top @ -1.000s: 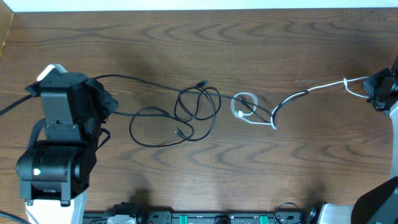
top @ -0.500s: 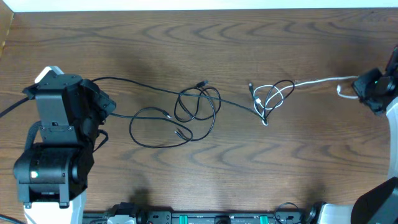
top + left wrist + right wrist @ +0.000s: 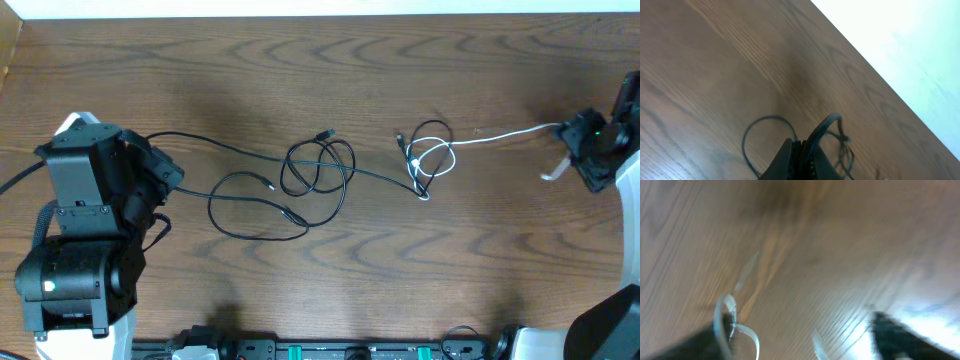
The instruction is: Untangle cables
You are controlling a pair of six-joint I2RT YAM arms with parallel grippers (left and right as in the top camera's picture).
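Observation:
Black cables (image 3: 318, 166) lie looped at mid-table. One strand runs left to my left gripper (image 3: 172, 172) and another runs right into the white cable's loop (image 3: 432, 152). In the left wrist view, the left gripper (image 3: 801, 159) is shut, with a black cable (image 3: 826, 124) pinched between its fingers. The white cable (image 3: 505, 134) stretches right to my right gripper (image 3: 572, 150), its loose end (image 3: 549, 176) lying just beside it. The right wrist view is blurred. There the right gripper (image 3: 800, 347) stands open with white cable (image 3: 722, 314) lying between and beside its fingers, not pinched.
The wooden table (image 3: 320, 60) ends at a pale strip along the far edge. The left arm's bulky base (image 3: 75, 280) fills the near left corner. A rail with fittings (image 3: 330, 350) runs along the front edge.
My right gripper has opened and let the white cable go, and its end has dropped beside the fingers. The white loop was first pulled right. The left arm shifted slightly left.

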